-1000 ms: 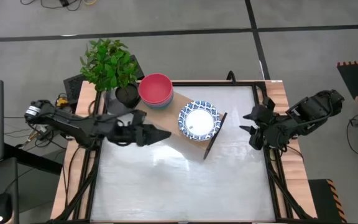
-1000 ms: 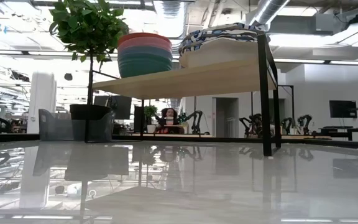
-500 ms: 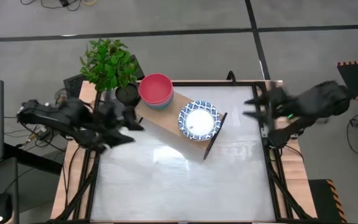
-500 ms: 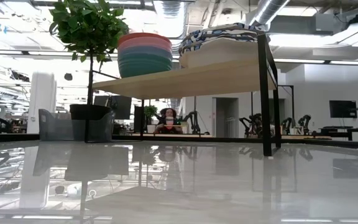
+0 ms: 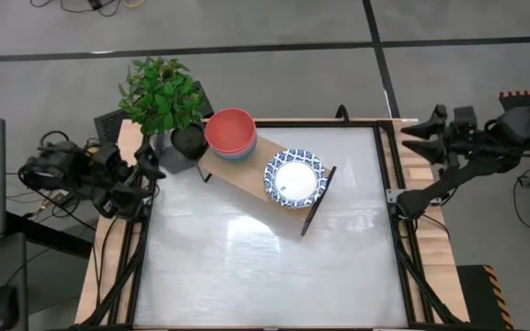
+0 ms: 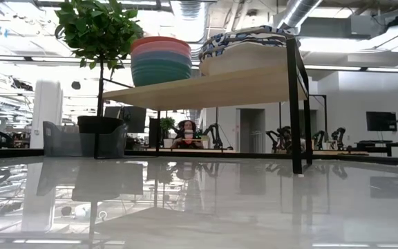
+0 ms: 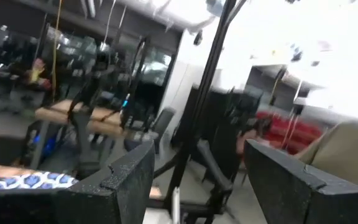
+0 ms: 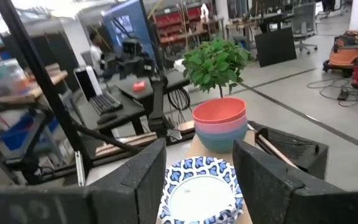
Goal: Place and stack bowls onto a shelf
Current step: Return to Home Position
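The shelf (image 5: 251,176) is a light wooden plank on thin dark end supports, standing at the table's far middle; it also shows in the low view (image 6: 206,90). On it rest a stack of plain bowls with a red one on top (image 5: 231,133) (image 6: 161,61) and a stack of white bowls with blue patterned rims (image 5: 294,177) (image 6: 244,38). My left gripper (image 5: 147,161) (image 7: 197,186) is open and empty at the table's left edge. My right gripper (image 5: 412,133) (image 8: 197,174) is open and empty past the table's far right corner, facing both stacks (image 8: 201,190).
A green plant in a black pot (image 5: 168,106) (image 6: 102,124) stands at the shelf's left end, by the far left corner. The white tabletop (image 5: 265,267) stretches in front of the shelf. The table's wooden rim and dark frame rails (image 5: 403,230) run along both sides.
My left gripper has drawn back from beside the shelf to the table's left edge. My right gripper has drawn back from the table's right edge toward the far right corner. The bowls and the shelf have stayed where they were.
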Tool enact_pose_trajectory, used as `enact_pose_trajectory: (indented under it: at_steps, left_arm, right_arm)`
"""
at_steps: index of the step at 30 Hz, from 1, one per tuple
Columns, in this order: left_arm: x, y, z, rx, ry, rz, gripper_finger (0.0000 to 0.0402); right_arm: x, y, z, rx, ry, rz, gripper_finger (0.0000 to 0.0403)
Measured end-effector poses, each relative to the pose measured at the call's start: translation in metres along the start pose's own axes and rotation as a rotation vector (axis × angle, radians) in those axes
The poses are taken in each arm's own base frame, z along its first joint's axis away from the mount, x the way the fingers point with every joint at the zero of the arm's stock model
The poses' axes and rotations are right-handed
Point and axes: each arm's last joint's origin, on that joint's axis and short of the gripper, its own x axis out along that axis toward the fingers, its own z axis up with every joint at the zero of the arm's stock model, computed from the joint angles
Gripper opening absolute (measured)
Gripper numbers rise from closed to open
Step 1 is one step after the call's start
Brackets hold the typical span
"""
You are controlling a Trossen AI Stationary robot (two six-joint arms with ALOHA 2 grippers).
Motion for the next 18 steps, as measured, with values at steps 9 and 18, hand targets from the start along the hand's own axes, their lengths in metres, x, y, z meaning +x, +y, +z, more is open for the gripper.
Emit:
enact_pose_trajectory:
  at_steps: [9, 18]
  left_arm:
    - [-0.039, 0.029, -0.089, -0.150, -0.163, -0.092, 0.0234]
    - [-0.058, 0.049, -0.151, -0.197, -0.245, -0.132, 0.0234]
  right_arm:
    - [0.003, -0.023, -0.093, 0.148, -0.154, 0.054, 0.0210]
    - [0.012, -0.034, -0.154, 0.225, -0.173, 0.023, 0.0210]
